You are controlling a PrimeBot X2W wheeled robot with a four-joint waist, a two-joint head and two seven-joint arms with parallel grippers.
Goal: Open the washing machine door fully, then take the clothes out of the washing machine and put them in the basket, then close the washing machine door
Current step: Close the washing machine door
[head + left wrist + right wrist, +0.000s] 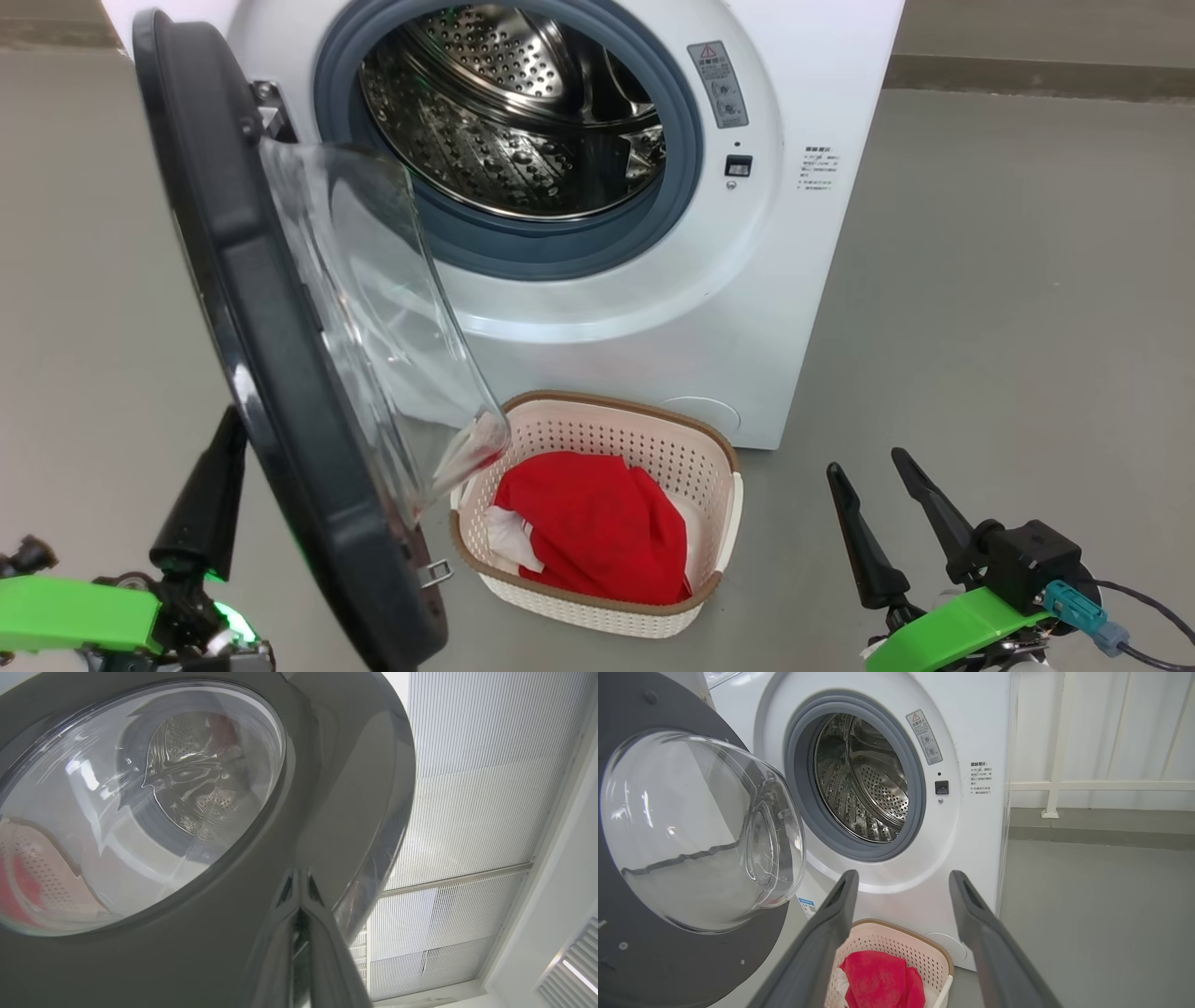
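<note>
Closure step: clothes lay in basket.
Left gripper, pinched shut, met washing machine door; right gripper gaped empty; rightward push required.

A bare test room set up for laundry is suggested, not a home: a white front-loading washing machine is stood alone on a plain grey floor, with a white railing, ribbed white panels and a louvred vent around it.
</note>
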